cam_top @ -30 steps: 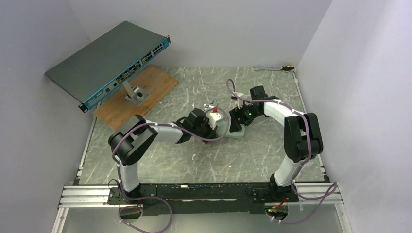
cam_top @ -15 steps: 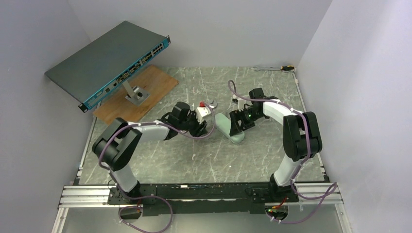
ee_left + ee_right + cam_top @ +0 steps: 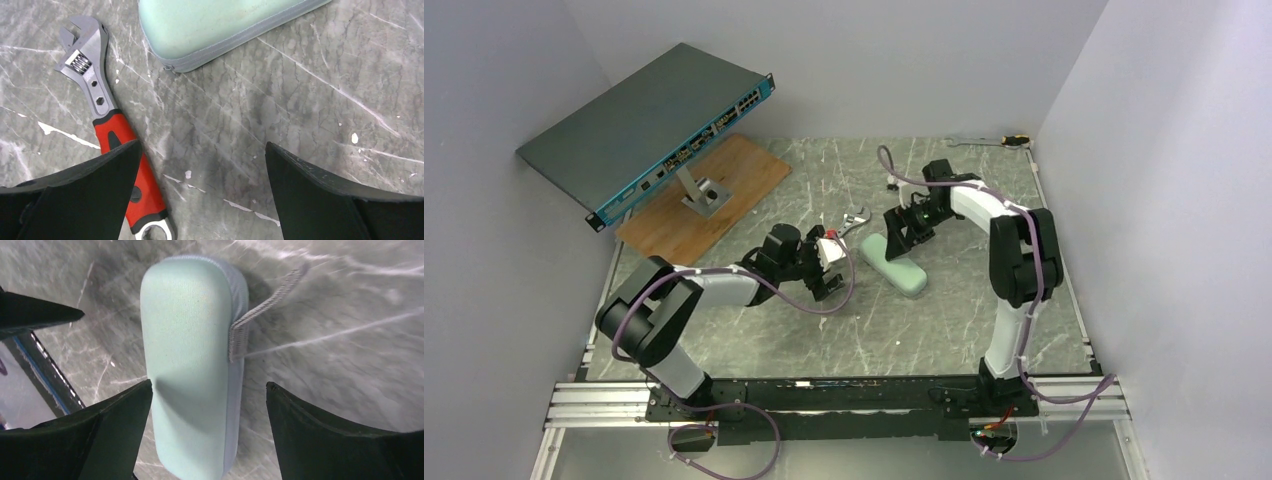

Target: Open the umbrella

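Counter [image 3: 824, 330] of grey veined stone, carrying a tilted switch [image 3: 649, 125] on a stand over a wooden board [image 3: 724, 185] at far left. Nearer the middle, a mint case [image 3: 192, 365], lying flat and apparently zipped shut, with a grey strap [image 3: 260, 305] trailing from one long side. Just beside it but apart, a red-handled wrench [image 3: 112, 130]. No umbrella to be seen in any view, so judged hardly begun: nothing unfolded, no canopy, shaft or handle showing. Possibly packed inside the case, though impossible to tell from outside. Left to do, on that reading: getting the case open, drawing the umbrella out, then spreading it. Right end effector [image 3: 209, 390] spread wide above the case, one finger to each side of it, clamping nothing and seemingly not touching the fabric. Left end effector [image 3: 202, 150] likewise gaping, empty, low over bare counter, the wrench handle close by its left finger and the case corner further ahead.
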Motion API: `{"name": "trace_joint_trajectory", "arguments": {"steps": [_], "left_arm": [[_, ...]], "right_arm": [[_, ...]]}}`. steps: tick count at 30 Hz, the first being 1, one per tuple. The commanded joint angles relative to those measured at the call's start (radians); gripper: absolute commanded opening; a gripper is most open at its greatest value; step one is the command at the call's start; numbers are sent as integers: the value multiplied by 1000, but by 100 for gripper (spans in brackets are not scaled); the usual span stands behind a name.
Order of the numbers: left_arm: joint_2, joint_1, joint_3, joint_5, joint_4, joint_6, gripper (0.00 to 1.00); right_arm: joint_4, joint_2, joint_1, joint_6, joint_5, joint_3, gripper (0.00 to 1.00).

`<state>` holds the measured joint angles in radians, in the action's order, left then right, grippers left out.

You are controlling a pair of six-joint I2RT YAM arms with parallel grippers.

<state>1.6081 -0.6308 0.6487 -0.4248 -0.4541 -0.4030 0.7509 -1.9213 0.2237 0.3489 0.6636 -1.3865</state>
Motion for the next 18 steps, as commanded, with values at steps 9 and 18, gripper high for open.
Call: {"name": "trace_joint_trajectory", "arguments": {"steps": [9,18], "left_arm": [[-62,-16,-21,-103,-6,-77,95],[69,-77,1,-45,-137,-22,66]], "right_arm": [[176,-98,27,302,103,42,43],[236,-191,25,354,160,31,33]]}}
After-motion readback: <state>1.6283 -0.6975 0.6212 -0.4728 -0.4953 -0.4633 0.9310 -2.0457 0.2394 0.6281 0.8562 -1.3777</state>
